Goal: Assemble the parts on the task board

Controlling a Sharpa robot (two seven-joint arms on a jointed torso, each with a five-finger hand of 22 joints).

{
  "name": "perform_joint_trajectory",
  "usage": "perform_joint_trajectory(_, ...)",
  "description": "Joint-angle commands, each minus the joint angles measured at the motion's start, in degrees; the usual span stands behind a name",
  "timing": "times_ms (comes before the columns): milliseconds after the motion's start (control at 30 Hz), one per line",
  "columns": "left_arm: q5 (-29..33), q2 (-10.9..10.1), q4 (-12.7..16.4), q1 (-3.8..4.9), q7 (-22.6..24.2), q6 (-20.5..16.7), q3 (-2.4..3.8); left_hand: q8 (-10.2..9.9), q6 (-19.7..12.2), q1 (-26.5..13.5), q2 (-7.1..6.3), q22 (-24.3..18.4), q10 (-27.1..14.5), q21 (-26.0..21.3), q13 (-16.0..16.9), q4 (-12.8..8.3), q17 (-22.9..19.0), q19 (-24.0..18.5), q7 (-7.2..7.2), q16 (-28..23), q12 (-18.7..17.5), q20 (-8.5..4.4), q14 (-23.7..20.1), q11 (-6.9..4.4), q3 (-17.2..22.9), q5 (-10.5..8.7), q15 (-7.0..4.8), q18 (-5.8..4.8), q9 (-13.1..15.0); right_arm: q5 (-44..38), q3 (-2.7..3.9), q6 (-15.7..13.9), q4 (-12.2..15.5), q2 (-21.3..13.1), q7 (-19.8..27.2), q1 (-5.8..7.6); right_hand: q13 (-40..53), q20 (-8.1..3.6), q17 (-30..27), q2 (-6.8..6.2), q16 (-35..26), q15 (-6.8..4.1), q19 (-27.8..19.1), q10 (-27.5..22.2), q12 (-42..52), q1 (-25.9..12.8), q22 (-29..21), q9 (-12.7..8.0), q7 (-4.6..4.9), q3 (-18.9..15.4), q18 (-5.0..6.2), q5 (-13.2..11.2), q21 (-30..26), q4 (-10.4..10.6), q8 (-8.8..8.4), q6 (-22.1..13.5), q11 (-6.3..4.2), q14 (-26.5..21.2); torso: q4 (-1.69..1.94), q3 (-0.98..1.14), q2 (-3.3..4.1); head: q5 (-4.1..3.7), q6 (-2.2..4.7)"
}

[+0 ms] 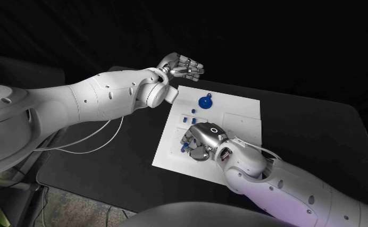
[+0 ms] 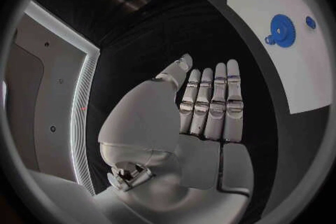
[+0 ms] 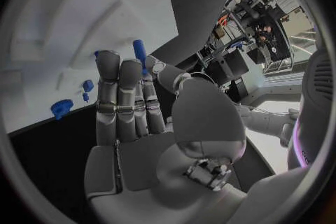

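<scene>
Head view, right hand (image 1: 201, 141) over task board (image 1: 237, 111)

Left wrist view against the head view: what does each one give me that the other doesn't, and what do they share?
Only the left wrist view shows the left hand from behind: fingers straight and side by side, nothing in it, off the board's edge over the black table. Only the head view shows the right hand low over the task board, among small blue parts; whether it holds one I cannot tell there. Both show the white board and the round blue gear lying on it.
</scene>
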Motion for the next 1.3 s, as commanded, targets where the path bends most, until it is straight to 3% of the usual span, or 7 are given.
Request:
perform_joint_trajectory(33,0.33,0.11,0.19,0.0,0.78,0.95,0.02,-0.17,-0.07,-0.24,-0.1,-0.15,-0.22,-0.11,-0.06,0.07,-0.01,0.05,-0.04,-0.06,-0.16,0.4,-0.22,0.19,-0.34,-0.3,0.06,0.93,-0.03,-2.17,-0.24,2.47,-0.48,0.34,-0.56,0.01,0.11,-0.3,0.01,0.76,-0.32,-0.3,1.93,2.08,0.4,0.15,0.04,0.02,0.02,-0.09,0.89,0.19,-0.19,-0.34,0.2,0.48,-1.54,0.09,-0.01,-0.04,0.02,0.02,-0.03)
perform_joint_trajectory(900,0.36,-0.2,0.02,0.0,0.46,1.03,0.01,-0.16,-0.09,-0.28,-0.05,-0.32,-0.27,-0.2,-0.06,0.06,-0.01,0.12,-0.04,-0.06,-0.16,0.42,-0.24,0.21,-0.42,-0.29,0.07,0.95,-0.03,-4.06,-0.5,-0.49,-0.41,0.15,-2.33,-0.3,0.11,-0.34,0.01,0.78,-0.22,-0.36,2.11,2.36,0.39,-0.14,0.58,0.07,-0.07,0.16,0.95,0.18,-0.21,-0.81,0.22,0.78,-1.62,0.17,-0.04,-0.03,-0.03,0.39,-0.32)
perform_joint_trajectory(1300,0.36,-0.17,-0.02,0.0,0.31,1.19,0.01,-0.17,-0.2,-0.29,0.0,-0.67,-0.34,-0.33,-0.06,0.08,-0.01,0.23,-0.01,-0.06,-0.16,0.45,-0.3,0.23,-0.53,-0.3,0.1,0.96,-0.03,-4.43,-0.49,0.92,-0.75,0.18,-3.09,-0.33,0.1,-0.34,0.0,0.78,-0.24,-0.36,2.09,2.35,0.38,-0.15,0.62,0.06,-0.06,0.18,0.95,0.18,-0.32,-0.85,0.2,0.77,-1.61,0.13,-0.04,-0.05,-0.03,0.34,-0.34)
